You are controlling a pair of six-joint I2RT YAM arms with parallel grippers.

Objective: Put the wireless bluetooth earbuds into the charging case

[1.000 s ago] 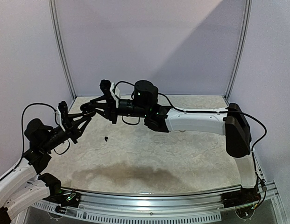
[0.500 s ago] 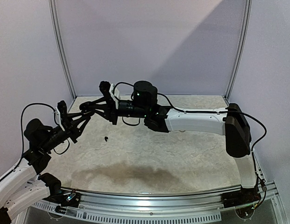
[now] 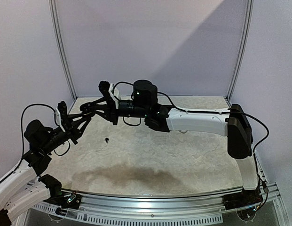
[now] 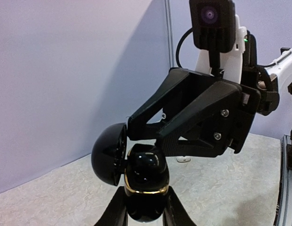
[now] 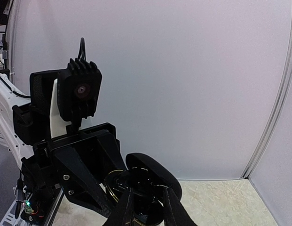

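My left gripper (image 4: 146,200) is shut on the lower body of a glossy black charging case (image 4: 145,167) with a gold rim. It holds the case upright in the air, with the lid (image 4: 108,154) swung open to the left. My right gripper (image 5: 148,194) reaches in from the right, and its fingertips sit at the case's open mouth (image 5: 136,181). They are part open. In the top view both grippers (image 3: 85,110) meet above the table's left rear. A black earbud (image 3: 107,140) lies on the table.
A small white object (image 4: 183,159) lies on the marbled tabletop behind the case. The right arm (image 3: 197,121) stretches across the back of the table. Walls close off the left, rear and right sides, and a metal rail (image 3: 160,200) runs along the near edge.
The right gripper and its wrist have barely moved. The left arm holds still.
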